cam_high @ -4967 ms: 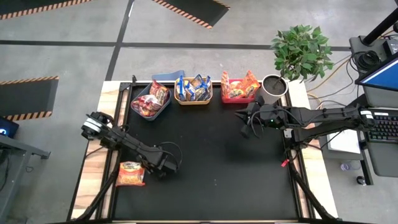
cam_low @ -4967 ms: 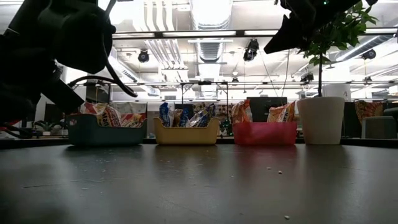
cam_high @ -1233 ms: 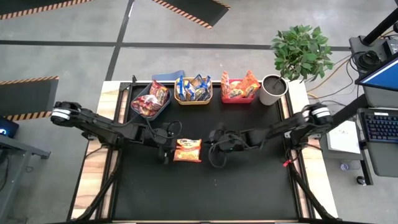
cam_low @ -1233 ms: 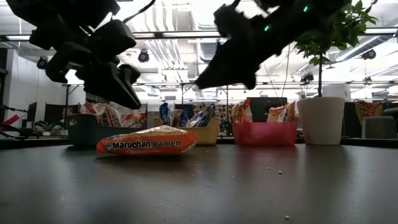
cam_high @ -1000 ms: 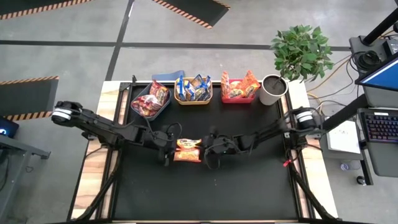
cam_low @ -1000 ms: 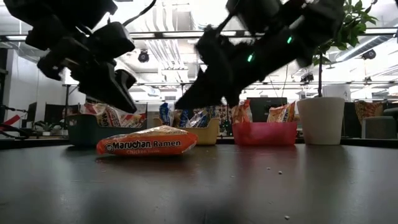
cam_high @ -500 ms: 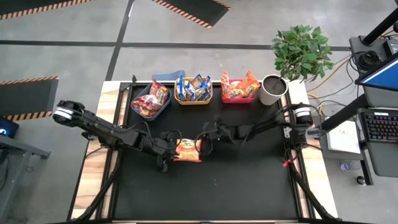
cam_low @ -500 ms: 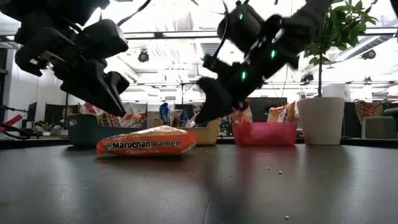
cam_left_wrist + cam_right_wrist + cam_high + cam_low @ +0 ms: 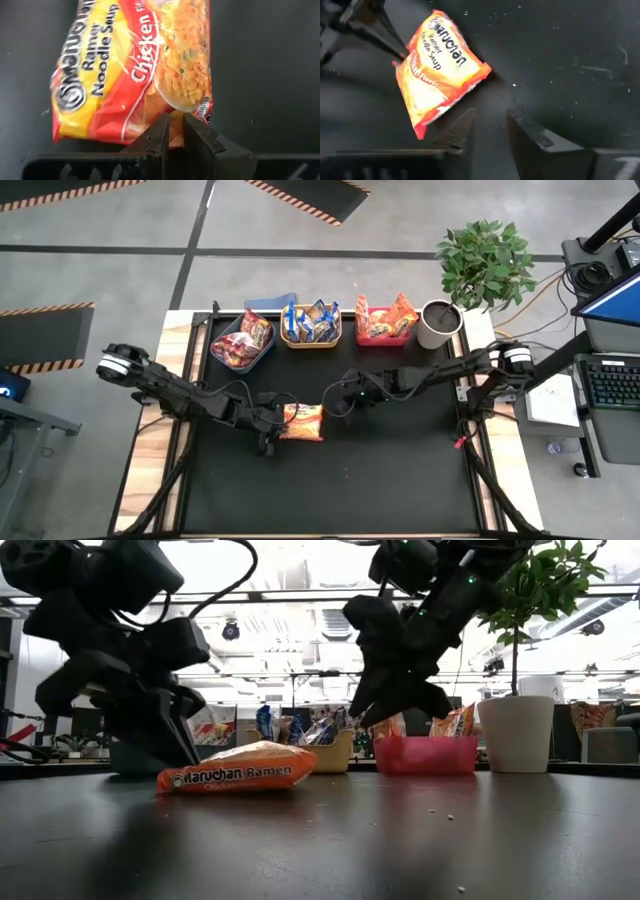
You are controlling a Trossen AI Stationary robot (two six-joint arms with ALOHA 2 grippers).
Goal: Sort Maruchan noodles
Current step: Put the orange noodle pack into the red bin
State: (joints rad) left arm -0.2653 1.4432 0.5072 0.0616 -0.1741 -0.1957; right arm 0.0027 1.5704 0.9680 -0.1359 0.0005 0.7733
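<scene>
We count one loose Maruchan packet (image 9: 301, 421) lying flat on the black tabletop (image 9: 400, 480) at the centre of the high view, and three bins along the upper edge: a blue bin (image 9: 240, 344), a yellow bin (image 9: 311, 328) and a red bin (image 9: 384, 325), each holding several packets whose number we cannot tell. A white pot (image 9: 438, 323) with a leafy plant (image 9: 485, 260) stands right of the red bin.

Half a second ago the right gripper (image 9: 347, 394) sat against the packet's right edge; now it hangs just right of it and higher, jaws apart and empty. The left gripper (image 9: 272, 420) remains at the packet's left edge, jaws pinched on its crimped seam.

The packet is crinkly, glossy plastic, rectangular and slightly pillowed, yellow-orange with red trim.
</scene>
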